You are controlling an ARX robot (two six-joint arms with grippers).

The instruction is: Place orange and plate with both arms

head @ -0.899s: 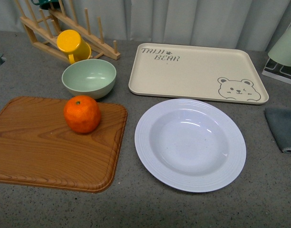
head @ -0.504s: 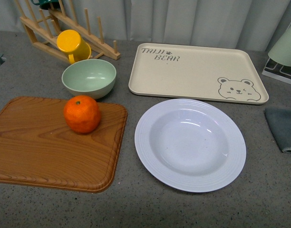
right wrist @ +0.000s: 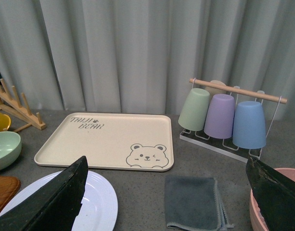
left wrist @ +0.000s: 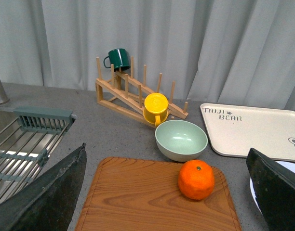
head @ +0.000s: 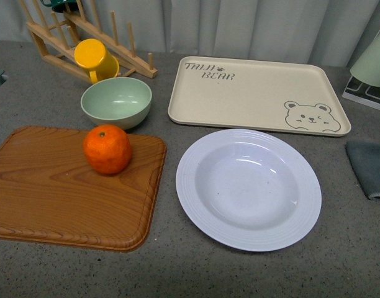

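I'm looking down at a grey speckled countertop (head: 177, 273), and I'll place everything from the brown wood-grain cutting board with rounded corners (head: 59, 198).

Beyond the board and to its right lies the beige rectangular tray printed with a bear face (head: 252, 99). The large round white deep plate with a ridged rim (head: 189, 186) lies flat on the counter just to the right of the board, close to its right edge but apart from it, and it is empty.

On my wrist feeds, the left gripper (left wrist: 166, 150) is spread wide, with a dark finger (left wrist: 46, 197) at each side of the picture and nothing between them. It hangs above the near side of the board. The right gripper (right wrist: 167, 160) is spread just as wide and grips nothing. It sits well off to the right of the board, over the plate's side.

A slanted wooden peg rack (head: 138, 68) stands beyond the board's far edge. The pale green round bowl (head: 116, 102) sits upright just past that edge. The round bright orange fruit (head: 107, 149) rests on the board near its far right corner, green stem spot up. A yellow cup (head: 95, 59) hangs on the rack.
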